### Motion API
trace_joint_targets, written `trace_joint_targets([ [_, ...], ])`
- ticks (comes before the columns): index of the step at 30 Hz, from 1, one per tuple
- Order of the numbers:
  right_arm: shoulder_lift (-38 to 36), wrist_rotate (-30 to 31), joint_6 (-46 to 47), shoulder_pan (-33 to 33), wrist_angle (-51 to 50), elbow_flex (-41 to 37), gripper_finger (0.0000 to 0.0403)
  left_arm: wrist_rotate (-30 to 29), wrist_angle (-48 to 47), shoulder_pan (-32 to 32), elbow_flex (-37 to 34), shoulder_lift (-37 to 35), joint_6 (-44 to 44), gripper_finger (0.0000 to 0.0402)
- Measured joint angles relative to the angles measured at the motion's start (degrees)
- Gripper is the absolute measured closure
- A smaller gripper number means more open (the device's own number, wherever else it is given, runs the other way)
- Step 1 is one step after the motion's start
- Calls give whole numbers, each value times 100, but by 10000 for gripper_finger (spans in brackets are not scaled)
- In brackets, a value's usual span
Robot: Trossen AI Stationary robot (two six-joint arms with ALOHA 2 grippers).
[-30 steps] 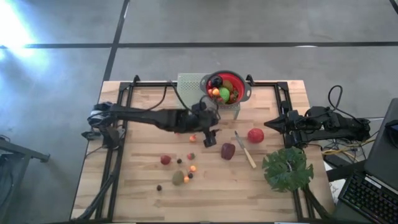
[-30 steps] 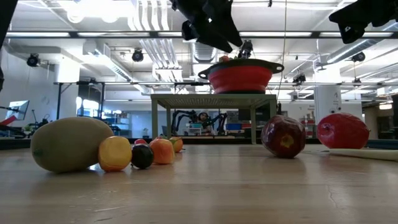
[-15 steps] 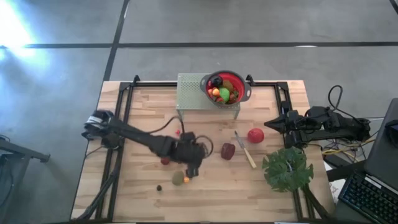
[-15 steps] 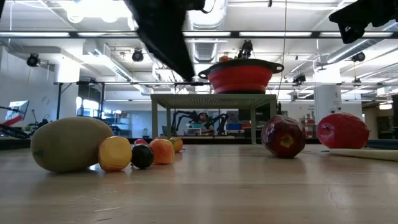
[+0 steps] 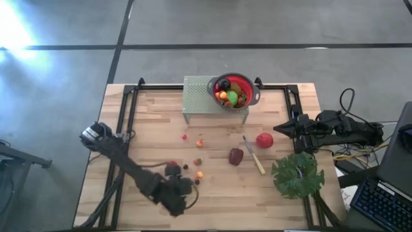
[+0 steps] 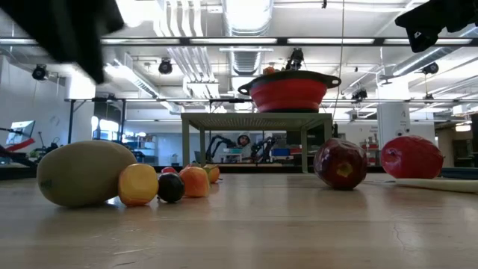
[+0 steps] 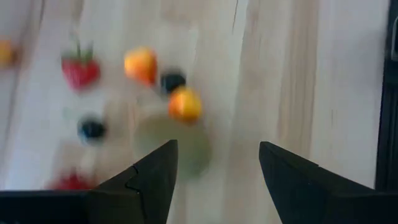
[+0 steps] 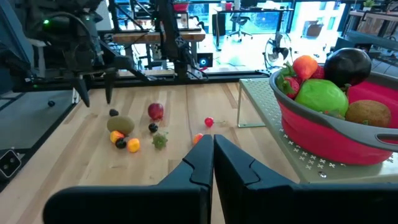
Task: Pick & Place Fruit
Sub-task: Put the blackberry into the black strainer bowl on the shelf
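- Hovering: left end effector (image 7: 214,168) part open, empty, above kiwi (image 7: 171,144) near front of bench (image 5: 283,200)
- several fruit already in red bowl (image 5: 248,96); kiwi, strawberries, apple (image 5: 264,140), maroon fruit (image 5: 236,156) left
- right end effector (image 8: 212,163) closed, empty, parked at bench edge

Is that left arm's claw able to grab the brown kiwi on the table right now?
Probably yes. The left claw is open and empty, hovering just by the kiwi. Only two small orange pieces and a dark berry lie close, none covering it.
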Motion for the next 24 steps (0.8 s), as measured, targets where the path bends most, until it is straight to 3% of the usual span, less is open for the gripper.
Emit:
trace_joint_targets([
  [8,0,0,0,2,2,0,394,-7,-957,-941,-10,-24,-2118,171],
  [13,2,0,1,1,1,-1,394,-185,-977,-1247,-106,-24,-2307,171],
  [24,1,0,0,2,1,0,394,-170,-828,-1284,-739,-24,-2877,171],
])
